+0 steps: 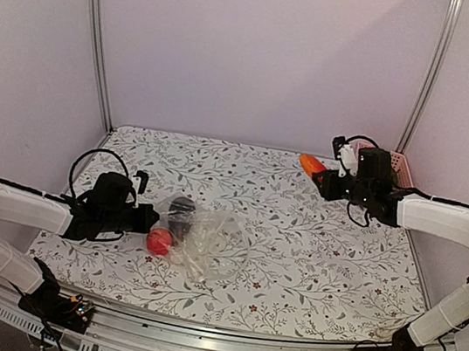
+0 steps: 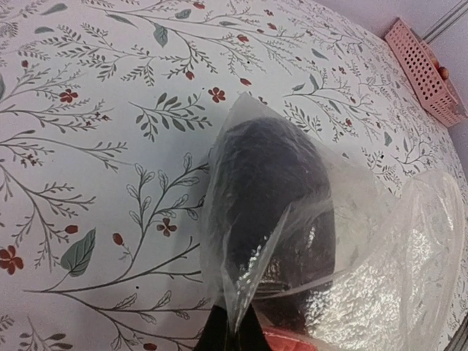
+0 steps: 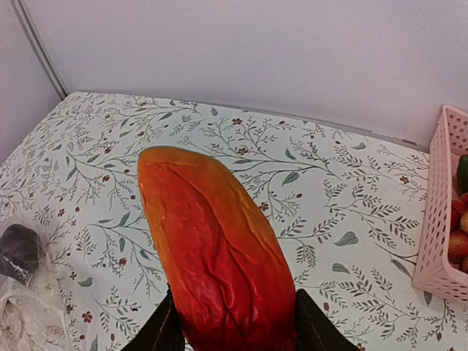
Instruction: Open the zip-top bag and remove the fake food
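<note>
**Emptying the bag: one piece lifted out, two left by the bag**

Left side, near: the left gripper (image 1: pixel 147 219) has its fingers closed flat on a fold of the zip-top bag (image 1: pixel 209 247). In the left wrist view the fingertips (image 2: pixel 219 335) meet with only the clear film between them. The bag lies crumpled on the flowered table (image 1: pixel 292 264), left of centre and towards the near edge.

A dark rounded piece (image 2: pixel 267 212) sits under the plastic at the bag's far-left corner. A red round piece (image 1: pixel 159 241) lies at its left edge, just beside the gripper. Whether that one is fully inside cannot be told.

Right side, far: the right gripper (image 1: pixel 322 180) hangs above the table, well apart from the bag. Its fingers are clamped on the lower end of an orange-red piece (image 3: pixel 212 241), an elongated item of the fake food held pointing up and away.

Far right corner: the pink basket (image 3: pixel 437 248) stands beside this gripper and holds red and green pieces.

Step in hand, as a judgement: the bag is open and removal is under way, with the left arm anchoring the bag.

The next move calls for the right arm to set its piece down, likely in the basket. It would then go to the bag's mouth while the left pinch holds.
</note>
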`<state>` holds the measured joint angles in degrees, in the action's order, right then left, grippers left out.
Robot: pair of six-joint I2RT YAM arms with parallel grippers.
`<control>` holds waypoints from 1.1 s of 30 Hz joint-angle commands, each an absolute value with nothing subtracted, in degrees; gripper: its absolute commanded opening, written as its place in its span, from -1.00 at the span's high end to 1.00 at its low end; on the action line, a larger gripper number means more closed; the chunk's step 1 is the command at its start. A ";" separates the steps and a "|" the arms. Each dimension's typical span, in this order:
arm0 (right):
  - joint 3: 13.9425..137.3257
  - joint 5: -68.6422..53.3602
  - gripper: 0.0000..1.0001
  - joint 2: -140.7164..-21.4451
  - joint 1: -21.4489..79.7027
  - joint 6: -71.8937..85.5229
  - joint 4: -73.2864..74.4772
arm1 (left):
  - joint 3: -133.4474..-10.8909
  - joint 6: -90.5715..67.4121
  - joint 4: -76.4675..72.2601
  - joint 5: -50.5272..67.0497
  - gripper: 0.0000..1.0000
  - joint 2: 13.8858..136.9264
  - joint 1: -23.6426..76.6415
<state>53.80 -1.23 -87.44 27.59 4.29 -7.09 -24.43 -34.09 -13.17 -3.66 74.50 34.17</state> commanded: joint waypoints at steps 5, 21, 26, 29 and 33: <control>62.54 -3.39 0.39 -91.91 12.68 9.34 -5.93 | -24.41 -34.17 -15.62 -2.01 1.00 75.62 33.50; 86.27 -4.99 0.39 -112.97 -1.27 17.43 3.65 | -24.36 -34.09 -16.48 -0.97 1.00 76.73 33.26; 92.52 -3.96 0.34 -119.17 -1.70 18.59 6.24 | -24.17 -34.39 -16.53 -1.03 1.00 76.65 33.19; 95.37 -5.52 0.30 -122.34 -2.46 20.43 6.85 | -24.03 -34.54 -16.79 -1.06 1.00 76.57 33.15; 99.16 -7.09 0.26 -125.98 -3.05 22.28 8.08 | -24.08 -34.32 -16.70 -1.01 1.00 76.72 32.98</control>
